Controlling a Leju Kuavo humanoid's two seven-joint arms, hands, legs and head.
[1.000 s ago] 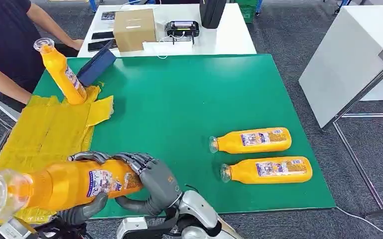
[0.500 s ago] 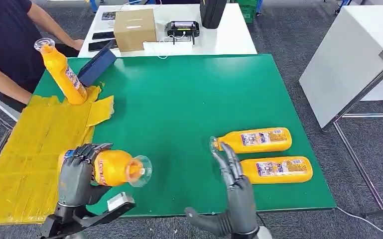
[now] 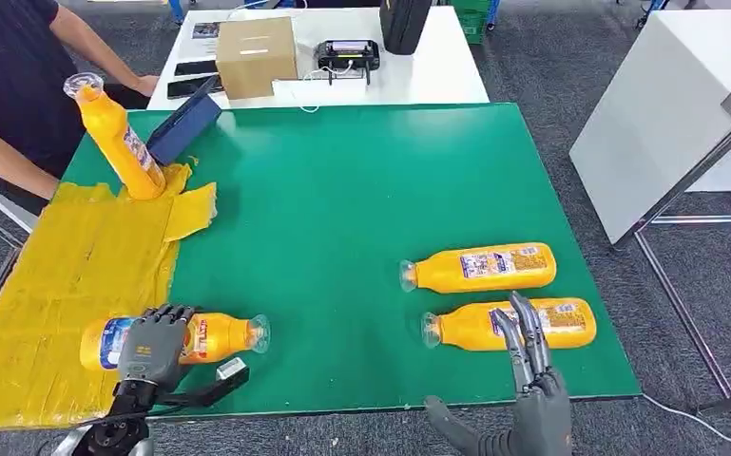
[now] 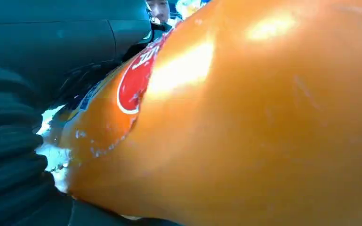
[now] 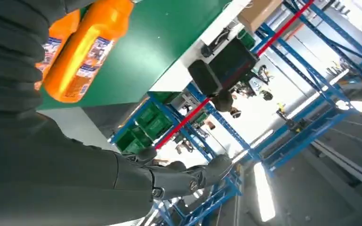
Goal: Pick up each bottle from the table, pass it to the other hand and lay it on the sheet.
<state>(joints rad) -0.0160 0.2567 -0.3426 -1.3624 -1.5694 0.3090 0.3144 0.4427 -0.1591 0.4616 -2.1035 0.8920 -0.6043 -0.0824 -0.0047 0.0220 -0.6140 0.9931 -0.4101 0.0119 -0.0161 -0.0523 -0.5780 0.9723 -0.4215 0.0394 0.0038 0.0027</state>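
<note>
The left hand [image 3: 152, 344] lies over the middle of an orange bottle [image 3: 214, 336], fingers curled across its body in a grip. That held bottle lies on its side at the near left of the green table [image 3: 342, 190], its base end over the edge of the yellow sheet [image 3: 76, 266] and its clear-capped neck pointing right, out over the green surface. In the left wrist view the bottle [image 4: 245, 122] presses up close against the palm, its red label mark showing just beside the dark fingers [image 4: 9, 155]; whether it already rests on the sheet or sits just above it is hard to tell.

The right hand [image 3: 532, 380] stands at the near edge of the table, fingers straight, apart and pointing up, holding nothing. Just beyond its fingertips lies a second bottle [image 3: 551, 323] on its side near the near right corner, with a third bottle [image 3: 480, 267] parallel to it and just farther in; both necks point left. The right wrist view shows the pair [image 5: 82, 52] near the hand.

A fourth bottle [image 3: 119, 142] stands tilted at the far edge of the sheet, near a person [image 3: 9, 85] at the table's far left corner.
</note>
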